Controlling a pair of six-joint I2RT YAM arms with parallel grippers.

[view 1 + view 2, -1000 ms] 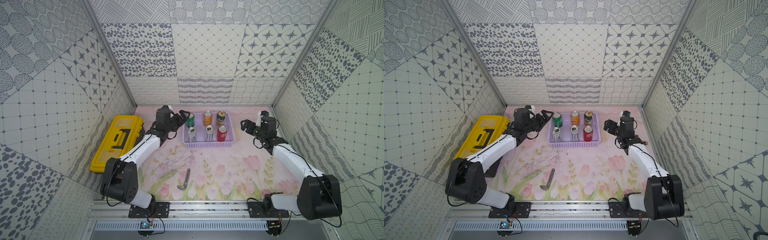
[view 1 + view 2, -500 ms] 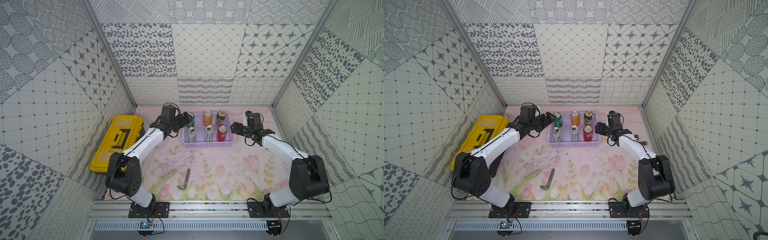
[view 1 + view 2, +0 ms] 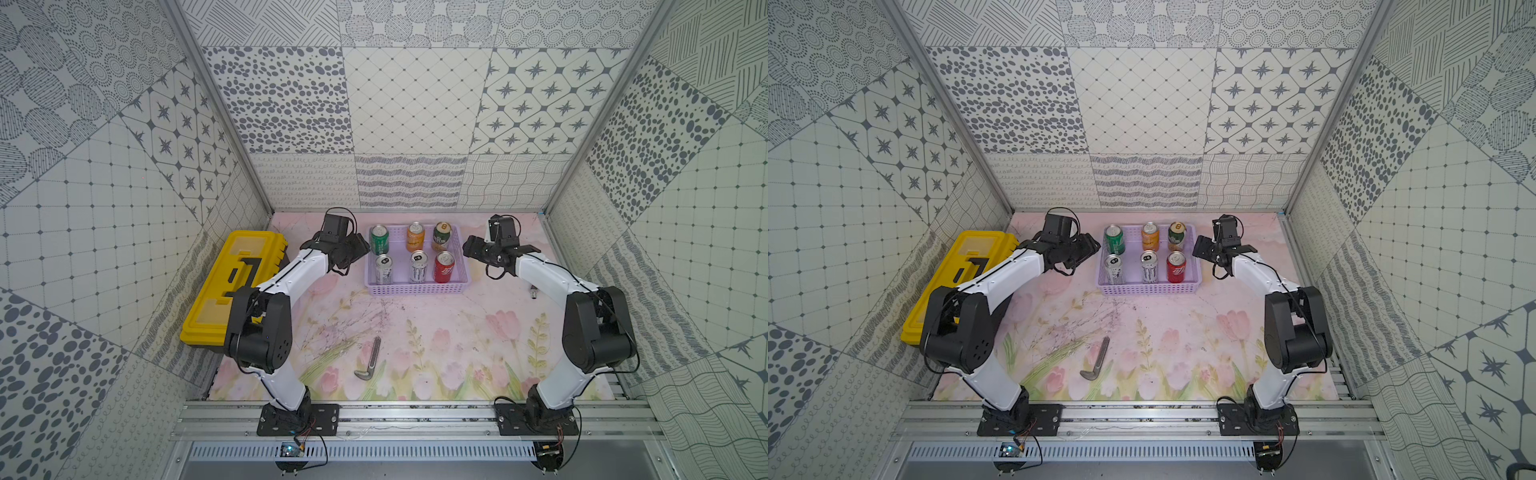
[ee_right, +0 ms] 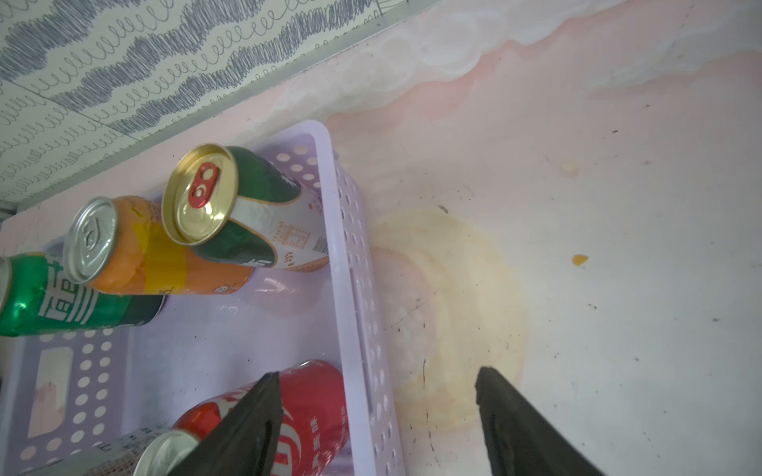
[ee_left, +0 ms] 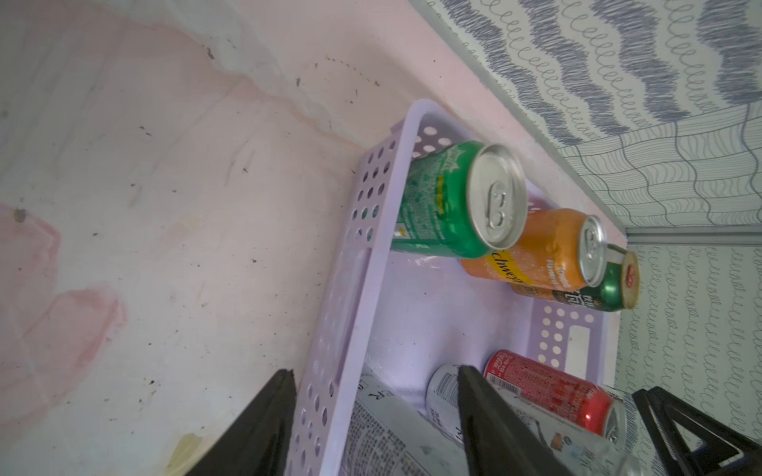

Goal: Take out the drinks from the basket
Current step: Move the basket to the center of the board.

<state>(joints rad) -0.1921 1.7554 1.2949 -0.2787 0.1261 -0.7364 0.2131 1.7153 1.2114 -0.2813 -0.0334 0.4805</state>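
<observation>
While both sets of fingers (image 5: pixel 255 428) stand wide and empty, left gripper (image 5: pixel 373 371) straddles one end wall of the basket (image 5: pixel 377 263), right gripper (image 4: pixel 377 371) the opposite wall; 6 drinks (image 3: pixel 417 268) stand inside, between the 2 grippers

We see a tabletop (image 3: pixel 436 332) with a pink floral print, scuffed and speckled. On it a lavender perforated basket (image 3: pixel 415 289) sits near the back edge, a yellow toolbox (image 3: pixel 232 274) lies along the left side, and a grey L-shaped metal tool (image 3: pixel 372 359) lies flat toward the front, well apart from both
</observation>
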